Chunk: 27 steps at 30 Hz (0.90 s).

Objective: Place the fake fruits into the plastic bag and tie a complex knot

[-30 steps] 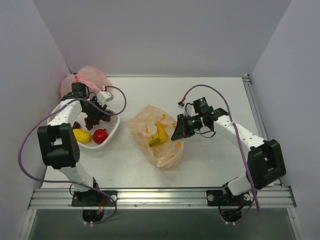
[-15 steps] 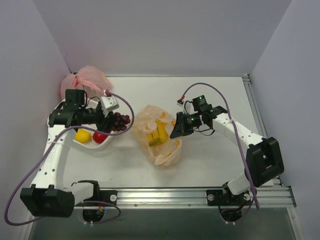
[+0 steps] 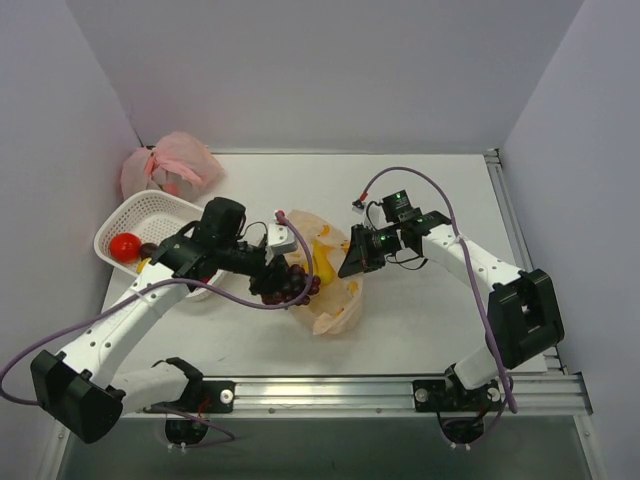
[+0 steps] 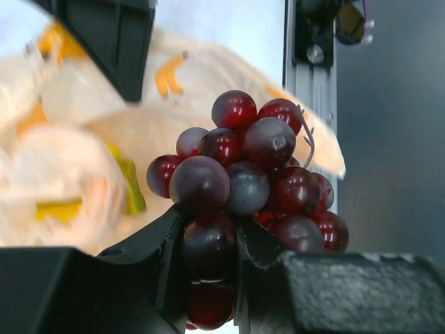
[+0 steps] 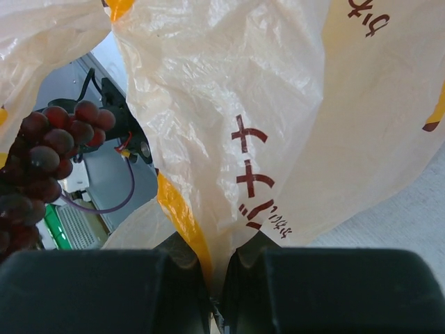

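The left pincer [image 4: 208, 257] pinched the grape bunch [image 4: 243, 174] at the mouth of the plastic bag [image 3: 335, 308], whose rim the right pincer [image 5: 215, 275] gripped, pressed together on the film (yellow pieces [image 3: 322, 262] already inside). A red fruit [image 3: 124, 245] lay in the white basket [image 3: 160, 208] on the counter [image 3: 420, 200]. Loading was judged partway done, and the knot not begun.

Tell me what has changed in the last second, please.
The left gripper, shut on the grapes, carried them rightward from the basket to the bag's left side. The red fruit at the basket's left end came into view. The right gripper stayed shut on the bag's rim; the bag hardly moved.
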Available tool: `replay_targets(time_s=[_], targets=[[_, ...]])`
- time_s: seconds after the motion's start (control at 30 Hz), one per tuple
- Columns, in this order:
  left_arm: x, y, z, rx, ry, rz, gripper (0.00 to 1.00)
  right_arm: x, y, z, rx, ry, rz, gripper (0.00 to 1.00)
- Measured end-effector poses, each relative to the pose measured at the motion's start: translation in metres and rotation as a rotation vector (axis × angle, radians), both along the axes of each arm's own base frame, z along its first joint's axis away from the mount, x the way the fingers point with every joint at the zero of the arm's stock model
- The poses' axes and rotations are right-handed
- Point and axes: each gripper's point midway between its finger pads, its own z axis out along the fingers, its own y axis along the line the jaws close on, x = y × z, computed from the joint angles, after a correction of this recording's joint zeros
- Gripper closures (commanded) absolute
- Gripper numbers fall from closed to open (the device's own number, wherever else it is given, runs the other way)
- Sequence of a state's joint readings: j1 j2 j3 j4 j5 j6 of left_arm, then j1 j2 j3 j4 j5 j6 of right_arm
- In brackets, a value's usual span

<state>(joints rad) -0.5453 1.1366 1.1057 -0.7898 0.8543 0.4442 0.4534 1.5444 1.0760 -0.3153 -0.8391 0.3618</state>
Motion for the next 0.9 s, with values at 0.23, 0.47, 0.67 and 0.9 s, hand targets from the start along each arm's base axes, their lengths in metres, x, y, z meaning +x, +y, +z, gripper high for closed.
replay_targets(time_s=[0.23,0.47,0.67,0.9], targets=[[0.008,-0.063,0.017,-0.117,-0.133,-0.12,1.0,-0.001,0.001,0.001,0.009,0.003,0.006,1.0],[0.05,-0.09,0.007,-0.13,-0.318,-0.124,1.0,-0.004,0.003,0.005,0.032,0.013,0.02,1.0],[0.081,-0.083,-0.014,-0.088,-0.522,-0.098,1.0,-0.004,0.003,0.008,0.05,0.024,0.022,1.0],[0.12,-0.051,-0.054,0.013,-0.638,-0.05,1.0,-0.002,0.001,0.009,0.055,0.033,0.006,1.0]])
